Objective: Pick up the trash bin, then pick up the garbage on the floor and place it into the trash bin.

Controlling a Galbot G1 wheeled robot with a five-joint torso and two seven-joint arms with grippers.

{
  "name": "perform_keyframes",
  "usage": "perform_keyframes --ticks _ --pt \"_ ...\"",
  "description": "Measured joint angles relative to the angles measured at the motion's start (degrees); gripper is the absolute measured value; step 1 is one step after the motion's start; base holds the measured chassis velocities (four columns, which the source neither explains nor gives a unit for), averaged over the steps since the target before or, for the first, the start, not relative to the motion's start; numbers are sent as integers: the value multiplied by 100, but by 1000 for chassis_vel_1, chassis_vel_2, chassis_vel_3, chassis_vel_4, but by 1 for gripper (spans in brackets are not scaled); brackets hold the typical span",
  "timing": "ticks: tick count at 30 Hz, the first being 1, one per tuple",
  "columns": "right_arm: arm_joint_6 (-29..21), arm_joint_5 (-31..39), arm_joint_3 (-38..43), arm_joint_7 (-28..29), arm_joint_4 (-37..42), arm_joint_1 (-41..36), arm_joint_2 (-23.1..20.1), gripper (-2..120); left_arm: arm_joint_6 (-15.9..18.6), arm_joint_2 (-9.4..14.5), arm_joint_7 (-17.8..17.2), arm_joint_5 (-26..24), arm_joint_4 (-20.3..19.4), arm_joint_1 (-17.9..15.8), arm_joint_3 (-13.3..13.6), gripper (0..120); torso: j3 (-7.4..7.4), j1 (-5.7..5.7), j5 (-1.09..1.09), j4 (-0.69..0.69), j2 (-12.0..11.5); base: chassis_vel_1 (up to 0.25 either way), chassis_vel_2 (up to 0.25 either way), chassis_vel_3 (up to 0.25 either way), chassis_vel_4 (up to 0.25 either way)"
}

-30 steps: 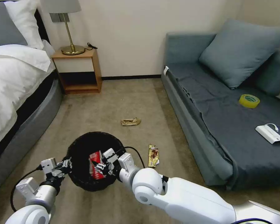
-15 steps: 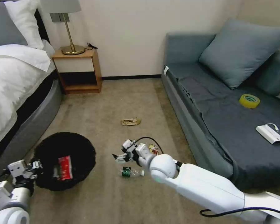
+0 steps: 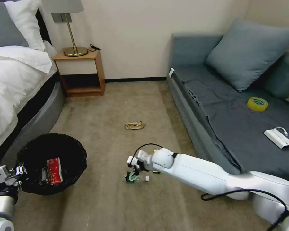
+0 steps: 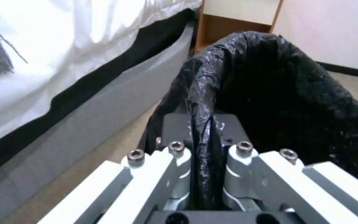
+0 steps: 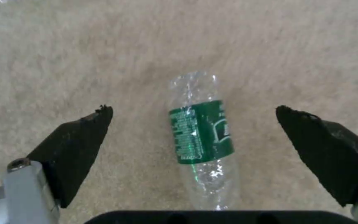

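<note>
The trash bin (image 3: 38,154), lined with a black bag, hangs low at my left. A red-white wrapper (image 3: 53,170) lies inside it. My left gripper (image 3: 18,170) is shut on the bin's left rim; the left wrist view shows the bag (image 4: 291,93) pinched in that gripper (image 4: 202,127). A clear bottle with a green label (image 3: 135,177) lies on the carpet. My right gripper (image 3: 133,171) hovers just above it, open. In the right wrist view the bottle (image 5: 199,133) lies between the spread fingers (image 5: 79,140). Crumpled tan paper (image 3: 135,125) lies farther off.
A grey sofa (image 3: 215,128) runs along the right, with a yellow tape roll (image 3: 257,104) and a white box (image 3: 278,138) on it. The bed (image 3: 16,80) is on the left, and a nightstand (image 3: 82,72) stands at the back. A gold scrap (image 3: 156,172) peeks out beside my right arm.
The red-white wrapper stayed in the bin. My left arm carried the bin leftward. My right gripper swung right and came down over the bottle.
</note>
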Motion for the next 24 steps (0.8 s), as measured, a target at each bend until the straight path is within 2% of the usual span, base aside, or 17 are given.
perform_keyframes --ticks 3,9,22,24 --pt "77 -27 -166 -76 -478 0 186 100 -18 5 36 -36 27 8 -87 5 0 0 -1 -1 0 0 0 0 0" --pt "187 -113 -278 -102 -938 -62 368 100 -29 24 63 -74 44 0 -169 5 0 0 0 -1 0 0 0 0 0" --pt "516 -413 -87 -74 -2092 -316 849 100 -74 95 113 -96 146 -17 -274 5 0 0 0 -1 0 0 0 0 0" --pt "556 -461 -15 -74 -2258 -354 913 95 -83 116 122 -108 170 -23 -300 5 0 0 0 -1 0 0 0 0 0"
